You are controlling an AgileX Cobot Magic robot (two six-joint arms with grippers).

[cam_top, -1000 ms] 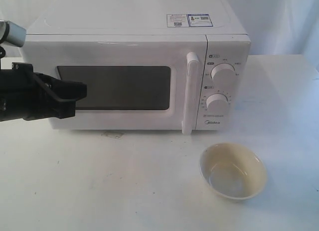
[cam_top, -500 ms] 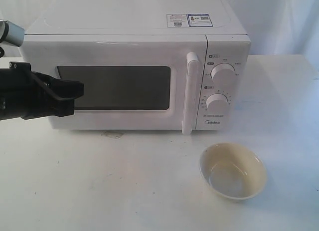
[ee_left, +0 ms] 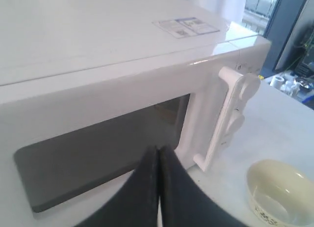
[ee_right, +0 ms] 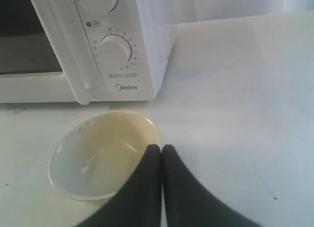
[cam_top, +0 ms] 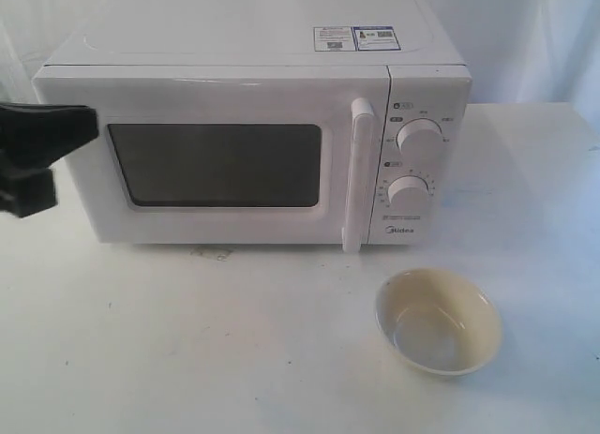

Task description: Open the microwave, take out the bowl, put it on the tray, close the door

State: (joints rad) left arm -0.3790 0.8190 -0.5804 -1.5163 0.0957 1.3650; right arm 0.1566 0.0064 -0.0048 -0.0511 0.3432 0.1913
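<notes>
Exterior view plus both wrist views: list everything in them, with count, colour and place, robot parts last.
microwave: 1, white, at the back of the table
door: 1, white with a dark window, on the microwave's front, shut
handle: 1, white, upright bar at the door's right edge
knobs: 2, white, one above the other on the right panel
stickers: 2, pale, on the microwave's top
bowl: 1, cream-yellow, on the table in front of the knob panel
table: 1, white, under everything
left gripper: 1, black, shut, facing the door's window
right gripper: 1, black, shut, by the bowl's rim
</notes>
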